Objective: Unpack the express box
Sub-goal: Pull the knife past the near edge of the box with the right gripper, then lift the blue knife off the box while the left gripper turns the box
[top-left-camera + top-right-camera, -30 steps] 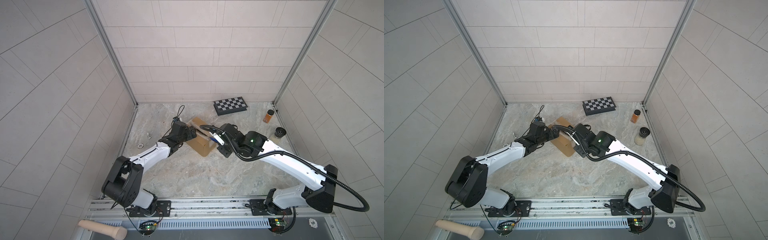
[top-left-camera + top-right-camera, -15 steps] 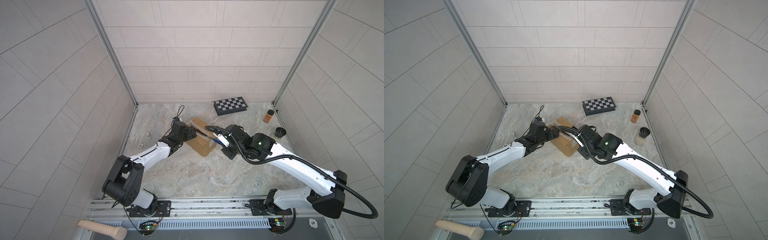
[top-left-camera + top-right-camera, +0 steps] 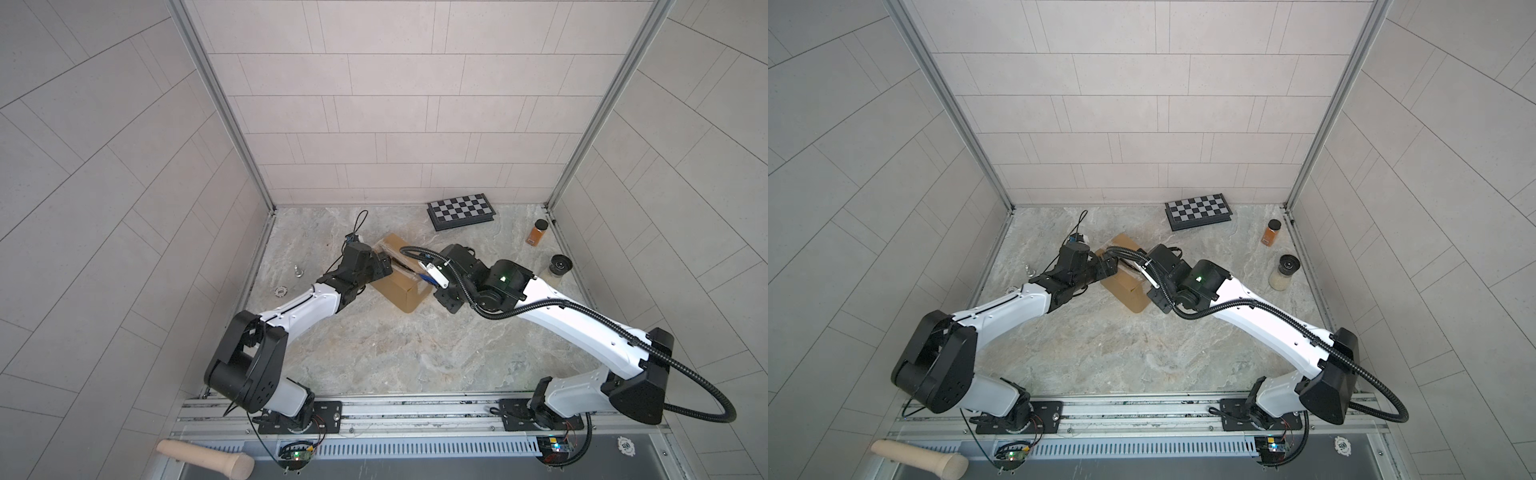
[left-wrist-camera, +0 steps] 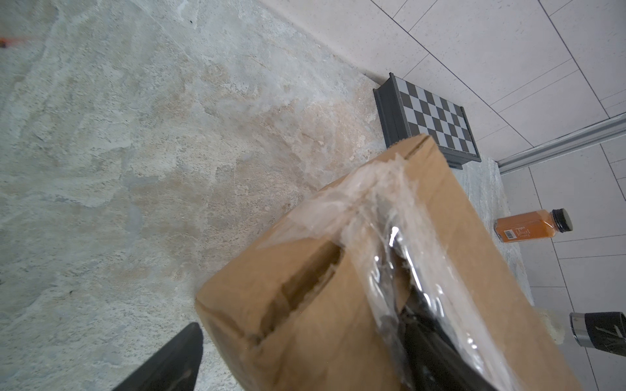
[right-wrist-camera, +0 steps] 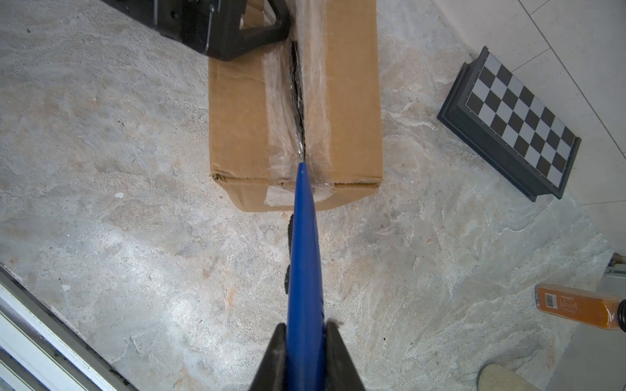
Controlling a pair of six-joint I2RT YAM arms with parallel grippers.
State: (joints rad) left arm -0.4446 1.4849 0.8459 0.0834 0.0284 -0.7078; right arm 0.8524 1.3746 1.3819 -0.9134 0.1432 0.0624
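Observation:
The express box is a brown carton lying on the stone floor, with clear tape along its top seam. The seam gapes dark along most of its length. My left gripper stands open across the box's far end. One of its fingers is beside the side wall and the other lies at the seam under the torn tape. My right gripper is shut on a blue cutter. The cutter's tip rests on the seam at the box's near edge.
A black-and-white checkered case lies by the back wall. An orange spice bottle and a black-lidded jar stand at the right wall. Small metal bits and a chip lie at the left. A wooden handle sticks out in front of the rail.
The right arm swung a little to the right and came back, with the cutter still at the box's near end. The left arm and the box have not moved.

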